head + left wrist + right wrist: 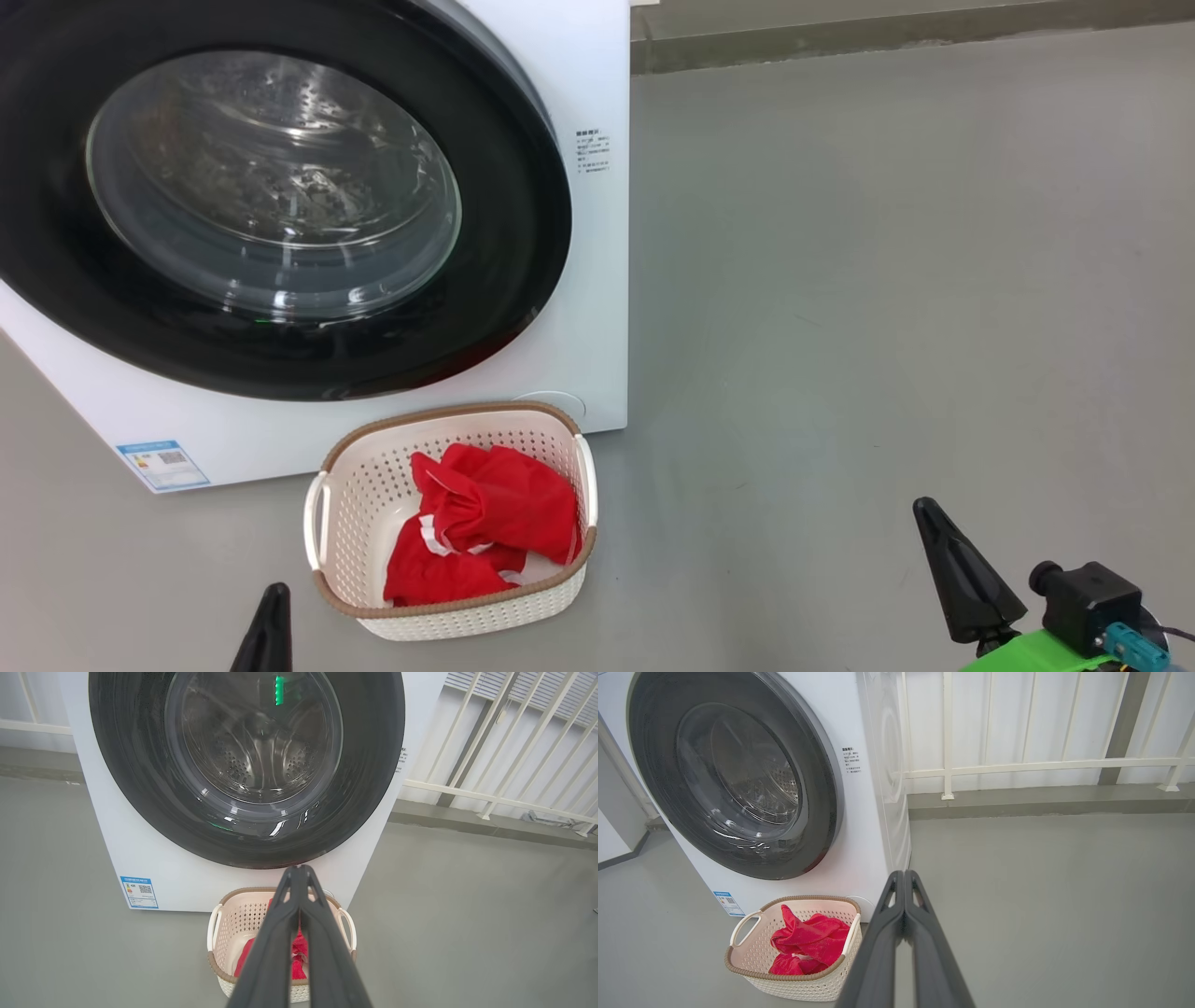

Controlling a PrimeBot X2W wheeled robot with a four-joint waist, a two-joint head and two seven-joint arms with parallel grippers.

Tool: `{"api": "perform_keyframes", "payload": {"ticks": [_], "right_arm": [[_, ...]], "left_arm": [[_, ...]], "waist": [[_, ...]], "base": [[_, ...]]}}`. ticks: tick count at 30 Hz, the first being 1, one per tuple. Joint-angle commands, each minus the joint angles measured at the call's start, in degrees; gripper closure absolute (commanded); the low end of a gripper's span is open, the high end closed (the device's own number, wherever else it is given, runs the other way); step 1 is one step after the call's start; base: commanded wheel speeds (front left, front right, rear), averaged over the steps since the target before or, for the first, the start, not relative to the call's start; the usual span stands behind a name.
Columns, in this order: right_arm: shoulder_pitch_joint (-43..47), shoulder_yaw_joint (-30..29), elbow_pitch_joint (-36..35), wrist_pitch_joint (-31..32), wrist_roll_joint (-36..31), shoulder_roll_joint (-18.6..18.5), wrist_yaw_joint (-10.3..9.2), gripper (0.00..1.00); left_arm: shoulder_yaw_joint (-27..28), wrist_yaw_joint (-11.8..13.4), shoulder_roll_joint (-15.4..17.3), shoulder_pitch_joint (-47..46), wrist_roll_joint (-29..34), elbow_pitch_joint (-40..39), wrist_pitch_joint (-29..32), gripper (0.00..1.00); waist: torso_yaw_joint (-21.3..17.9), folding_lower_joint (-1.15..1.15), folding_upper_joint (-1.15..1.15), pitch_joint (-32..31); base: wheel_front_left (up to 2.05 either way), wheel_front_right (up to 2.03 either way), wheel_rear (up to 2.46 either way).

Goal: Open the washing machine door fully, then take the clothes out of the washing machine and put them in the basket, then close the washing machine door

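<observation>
so left gripper [266, 635] and right gripper [957, 569] both pressed together, empty; basket [448, 415] with clothes [485, 523] lower centre, nearer left; washing machine door [523, 233] upper left looks closed

The left hand [276, 592], two long, dark, tapering fingers pressed together into a single blade, rises from the lower left of the head view with just its upper part showing; in its own wrist view the fingers meet at the tips with nothing between them. The right hand [926, 509], of the same dark pointed build, stands at the lower right, leaning a little to the left, its fingers likewise closed tip to tip and empty. At its base sit a bright green wrist bracket [1027, 655] and a black box-shaped camera [1088, 602] with a small teal plug [1131, 646].
</observation>
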Motion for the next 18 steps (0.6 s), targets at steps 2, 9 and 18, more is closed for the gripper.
{"api": "perform_keyframes", "payload": {"ticks": [2,9,18], "right_arm": [[-1.73,-0.70,-1.20,0.45,2.94,-0.44,-0.01,1.00],[-2.29,-1.05,-0.96,1.45,7.49,-0.35,-0.01,1.00],[-2.85,-1.49,-0.72,2.63,12.61,-0.21,-0.02,1.00]], "left_arm": [[0.31,-0.04,0.53,-1.48,-2.62,-0.95,0.66,1.00],[0.34,-0.06,0.54,-2.18,-7.12,-0.64,1.78,1.00],[0.39,-0.08,0.56,-2.93,-12.21,-0.30,3.08,1.00]], "waist": [[0.11,-0.01,0.00,0.13],[0.40,-0.02,0.00,0.24],[0.73,-0.02,0.00,0.33]], "base": [[0.00,0.00,0.00],[0.00,0.00,0.00],[0.00,0.00,0.00]]}}
